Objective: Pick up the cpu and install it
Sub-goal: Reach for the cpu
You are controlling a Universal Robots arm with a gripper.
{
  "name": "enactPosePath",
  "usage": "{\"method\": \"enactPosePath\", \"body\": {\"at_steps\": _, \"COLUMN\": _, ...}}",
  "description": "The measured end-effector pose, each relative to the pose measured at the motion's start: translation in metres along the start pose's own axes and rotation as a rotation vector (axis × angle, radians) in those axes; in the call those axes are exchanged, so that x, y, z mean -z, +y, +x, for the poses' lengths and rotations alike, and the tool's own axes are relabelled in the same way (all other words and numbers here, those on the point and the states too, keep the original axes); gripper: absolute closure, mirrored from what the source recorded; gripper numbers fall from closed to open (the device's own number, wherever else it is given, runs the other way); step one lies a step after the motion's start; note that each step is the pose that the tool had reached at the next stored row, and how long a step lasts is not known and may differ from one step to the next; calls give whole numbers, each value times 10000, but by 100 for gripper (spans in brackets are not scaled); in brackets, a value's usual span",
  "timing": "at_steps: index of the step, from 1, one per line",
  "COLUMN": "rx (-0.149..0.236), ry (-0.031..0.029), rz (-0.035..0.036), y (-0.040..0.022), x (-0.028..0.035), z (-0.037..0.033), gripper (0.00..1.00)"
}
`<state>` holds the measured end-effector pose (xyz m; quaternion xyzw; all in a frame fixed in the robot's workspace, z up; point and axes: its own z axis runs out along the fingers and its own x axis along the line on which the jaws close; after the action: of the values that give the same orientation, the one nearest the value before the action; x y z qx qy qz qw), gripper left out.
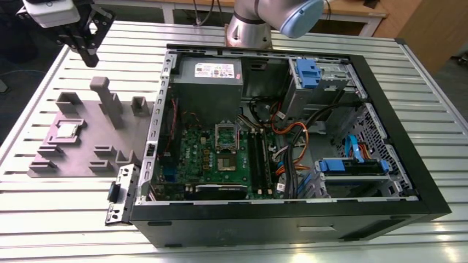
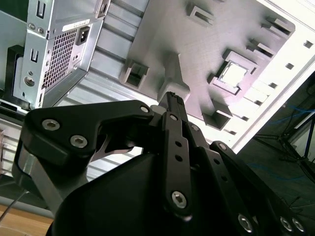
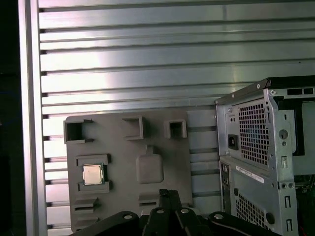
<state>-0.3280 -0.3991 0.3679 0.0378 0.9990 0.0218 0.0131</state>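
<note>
The gripper (image 1: 90, 60) hangs high over the table (image 1: 44, 219). Its two fingers are pressed together and it holds nothing; both wrist views show the dark tips closed (image 2: 172, 97) (image 3: 167, 192).

The cpu (image 1: 68, 130) is a small shiny square. It lies flat in a little pocket on a grey plate (image 1: 80, 159), down below the gripper and well apart from it. Both wrist views show it there too (image 2: 233, 73) (image 3: 92, 174).

A tall grey post (image 1: 102, 90) on the plate stands closer to the gripper than the cpu does.

The open computer case (image 1: 409, 181) sits beside the plate, off to the gripper's side, toward the exterior view's right. Its green board (image 1: 205, 153) with the metal socket (image 1: 225, 133) is far from the gripper.
</note>
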Motion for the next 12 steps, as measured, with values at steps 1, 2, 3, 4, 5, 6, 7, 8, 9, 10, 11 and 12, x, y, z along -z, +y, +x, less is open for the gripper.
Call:
{"method": "enactPosePath", "body": {"at_steps": 1, "rx": -1, "ry": 0, "rz": 0, "y": 0, "x": 0, "z": 0, "gripper": 89}}
{"method": "enactPosePath", "body": {"at_steps": 2, "rx": -1, "ry": 0, "rz": 0, "y": 0, "x": 0, "z": 1, "gripper": 89}}
{"method": "enactPosePath", "body": {"at_steps": 3, "rx": -1, "ry": 0, "rz": 0, "y": 0, "x": 0, "z": 3, "gripper": 89}}
{"method": "enactPosePath", "body": {"at_steps": 4, "rx": -1, "ry": 1, "rz": 0, "y": 0, "x": 0, "z": 6, "gripper": 89}}
{"method": "enactPosePath", "body": {"at_steps": 5, "rx": -2, "ry": 1, "rz": 1, "y": -1, "x": 1, "z": 11, "gripper": 89}}
{"method": "enactPosePath", "body": {"at_steps": 6, "rx": -1, "ry": 1, "rz": 0, "y": -1, "x": 1, "z": 14, "gripper": 89}}
{"method": "enactPosePath", "body": {"at_steps": 7, "rx": -1, "ry": 0, "rz": 0, "y": -1, "x": 1, "z": 20, "gripper": 89}}
{"method": "enactPosePath", "body": {"at_steps": 8, "rx": -1, "ry": 1, "rz": 1, "y": -2, "x": 1, "z": 27, "gripper": 89}}
{"method": "enactPosePath", "body": {"at_steps": 9, "rx": -1, "ry": 0, "rz": 0, "y": -2, "x": 1, "z": 34, "gripper": 89}}
{"method": "enactPosePath", "body": {"at_steps": 10, "rx": -1, "ry": 1, "rz": 1, "y": -3, "x": 1, "z": 39, "gripper": 89}}
{"method": "enactPosePath", "body": {"at_steps": 11, "rx": 0, "ry": 1, "rz": 0, "y": -3, "x": 1, "z": 45, "gripper": 89}}
{"method": "enactPosePath", "body": {"at_steps": 12, "rx": 0, "ry": 0, "rz": 0, "y": -4, "x": 0, "z": 50, "gripper": 89}}
